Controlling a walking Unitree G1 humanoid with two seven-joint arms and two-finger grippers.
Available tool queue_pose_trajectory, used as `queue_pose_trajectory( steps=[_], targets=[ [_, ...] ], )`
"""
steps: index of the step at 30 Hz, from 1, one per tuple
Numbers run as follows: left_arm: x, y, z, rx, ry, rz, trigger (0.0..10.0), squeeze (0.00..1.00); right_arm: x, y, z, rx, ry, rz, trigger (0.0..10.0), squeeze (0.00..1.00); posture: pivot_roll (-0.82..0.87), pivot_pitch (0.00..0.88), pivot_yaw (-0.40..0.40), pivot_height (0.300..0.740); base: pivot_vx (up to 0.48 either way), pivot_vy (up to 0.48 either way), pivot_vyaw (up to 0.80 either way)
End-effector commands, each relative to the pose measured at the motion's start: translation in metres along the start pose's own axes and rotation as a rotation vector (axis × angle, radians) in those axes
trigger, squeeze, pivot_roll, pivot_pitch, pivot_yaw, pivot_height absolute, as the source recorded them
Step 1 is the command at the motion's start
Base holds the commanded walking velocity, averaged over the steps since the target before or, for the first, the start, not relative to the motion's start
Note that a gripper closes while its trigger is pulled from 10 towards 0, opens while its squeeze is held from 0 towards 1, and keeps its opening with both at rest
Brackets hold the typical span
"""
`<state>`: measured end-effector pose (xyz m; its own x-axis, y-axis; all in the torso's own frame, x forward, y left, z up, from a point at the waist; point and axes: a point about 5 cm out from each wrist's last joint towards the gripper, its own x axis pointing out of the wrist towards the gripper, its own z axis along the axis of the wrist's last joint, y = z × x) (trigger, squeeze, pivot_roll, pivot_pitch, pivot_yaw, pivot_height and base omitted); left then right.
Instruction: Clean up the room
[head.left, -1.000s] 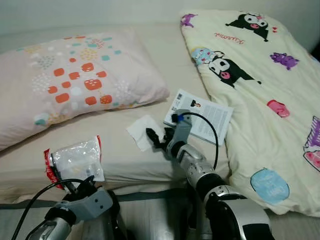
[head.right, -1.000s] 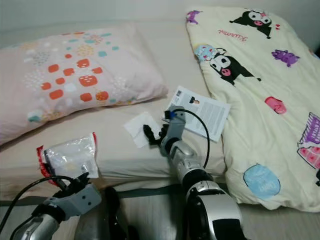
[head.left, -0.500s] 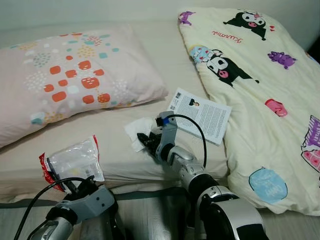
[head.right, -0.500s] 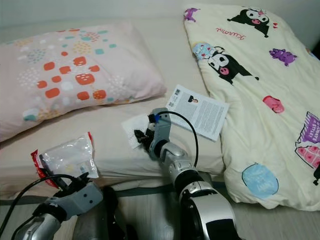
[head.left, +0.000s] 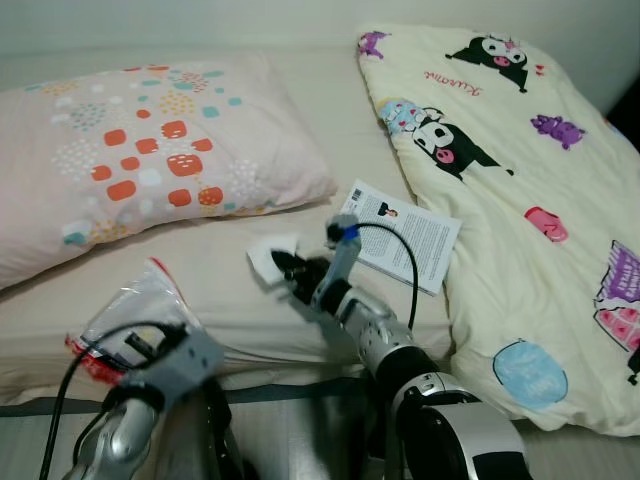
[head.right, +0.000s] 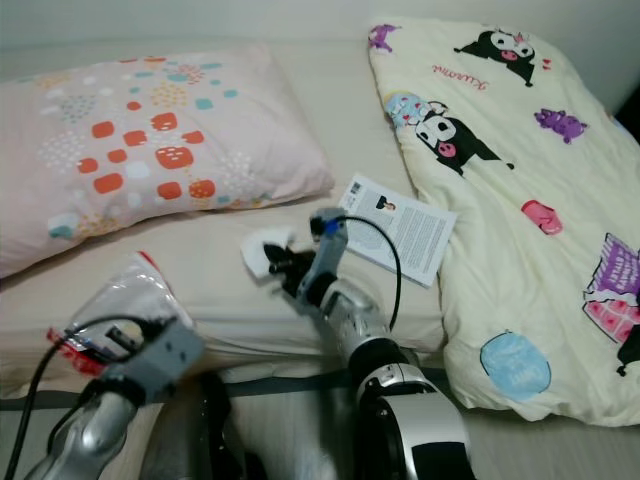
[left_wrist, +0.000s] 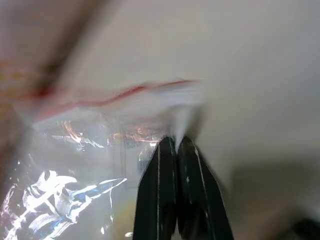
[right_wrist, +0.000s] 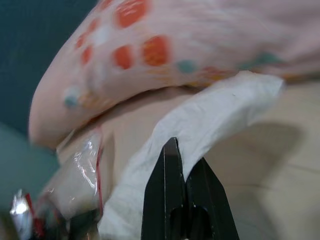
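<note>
A white tissue (head.left: 266, 258) hangs just above the bed sheet (head.left: 225, 300), crumpled and raised at one end. My right gripper (head.left: 289, 270) is shut on its lower edge. In the right wrist view the black fingers (right_wrist: 170, 170) pinch the tissue (right_wrist: 215, 110) in front of the pillow. My left gripper (head.left: 140, 346) at the bed's front edge is shut on a clear plastic bag (head.left: 135, 312) with a red rim, held tilted upward. The left wrist view has the fingertips (left_wrist: 165, 150) closed on the bag's edge (left_wrist: 125, 125).
A pink patterned pillow (head.left: 150, 150) lies at the back left. A printed leaflet (head.left: 412, 235) rests beside a cream cartoon blanket (head.left: 520, 180) covering the bed's right side. The mattress edge runs just in front of me, above grey floor (head.left: 290, 440).
My right gripper has closed on the tissue and lifted it off the sheet. The left arm has turned the plastic bag so that it tilts up.
</note>
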<state>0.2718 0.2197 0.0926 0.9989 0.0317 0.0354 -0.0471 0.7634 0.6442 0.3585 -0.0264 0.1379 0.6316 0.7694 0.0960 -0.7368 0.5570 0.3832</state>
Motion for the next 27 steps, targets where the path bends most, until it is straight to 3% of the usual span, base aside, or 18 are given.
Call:
queue_pose_trajectory(
  steps=[1, 3, 6, 10, 19, 20, 22, 23, 24, 25, 26, 27],
  targets=[
    [0.002, 0.021, -0.021, -0.043, 0.114, 0.108, 0.0, 0.0, -0.004, 0.009, -0.023, -0.012, 0.068, 0.039, 0.0, 0.0, 0.02, 0.158, -0.047, 0.485, 0.0, 0.0, 0.0],
    [0.012, 0.04, -0.026, -0.094, 0.149, 0.199, 0.0, 0.0, -0.01, 0.017, -0.036, -0.055, 0.117, 0.09, 0.0, 0.0, 0.01, 0.125, -0.051, 0.485, 0.0, 0.0, 0.0],
    [0.018, 0.07, -0.032, -0.187, 0.187, 0.342, 0.0, 0.0, -0.024, 0.026, -0.056, -0.019, 0.164, 0.172, 0.0, 0.0, 0.0, 0.07, -0.053, 0.485, 0.0, 0.0, 0.0],
    [0.022, 0.087, -0.033, -0.225, 0.187, 0.421, 0.0, 0.0, -0.032, 0.017, -0.058, 0.053, 0.128, 0.138, 0.0, 0.0, 0.01, 0.012, -0.055, 0.495, 0.0, 0.0, 0.0],
    [0.02, 0.092, -0.044, -0.262, 0.227, 0.465, 0.0, 0.0, -0.036, 0.01, -0.054, 0.055, 0.123, 0.107, 0.0, 0.0, -0.01, 0.0, -0.048, 0.509, 0.0, 0.0, 0.0],
    [0.017, 0.085, -0.053, -0.337, 0.258, 0.401, 0.0, 0.0, -0.038, 0.008, -0.049, 0.042, 0.118, 0.105, 0.0, 0.0, -0.01, 0.0, -0.049, 0.514, 0.0, 0.0, 0.0],
    [0.017, 0.085, -0.053, -0.337, 0.258, 0.401, 0.0, 0.0, -0.038, 0.008, -0.049, 0.042, 0.118, 0.105, 0.0, 0.0, -0.01, 0.0, -0.049, 0.514, 0.0, 0.0, 0.0],
    [0.017, 0.073, -0.058, -0.42, 0.265, 0.279, 0.4, 0.0, -0.039, 0.006, -0.045, 0.031, 0.117, 0.1, 0.0, 0.0, 0.0, 0.0, -0.055, 0.519, 0.0, 0.0, 0.0],
    [0.017, 0.073, -0.058, -0.42, 0.265, 0.279, 0.4, 0.0, -0.039, 0.006, -0.045, 0.031, 0.117, 0.1, 0.0, 0.0, 0.0, 0.0, -0.055, 0.519, 0.0, 0.0, 0.0],
    [0.018, 0.061, -0.055, -0.542, 0.223, 0.125, 2.0, 0.0, -0.04, 0.004, -0.042, 0.025, 0.115, 0.092, 0.0, 0.0, 0.0, 0.0, -0.061, 0.524, 0.0, 0.0, 0.0],
    [0.017, 0.05, -0.046, -0.636, 0.153, -0.043, 1.8, 0.0, -0.042, 0.0, -0.041, 0.022, 0.115, 0.077, 0.0, 0.0, 0.01, 0.0, -0.061, 0.529, 0.0, 0.0, 0.0],
    [0.017, 0.05, -0.046, -0.636, 0.153, -0.043, 1.8, 0.0, -0.042, 0.0, -0.041, 0.022, 0.115, 0.077, 0.0, 0.0, 0.01, 0.0, -0.061, 0.529, 0.0, 0.0, 0.0]
  ],
)
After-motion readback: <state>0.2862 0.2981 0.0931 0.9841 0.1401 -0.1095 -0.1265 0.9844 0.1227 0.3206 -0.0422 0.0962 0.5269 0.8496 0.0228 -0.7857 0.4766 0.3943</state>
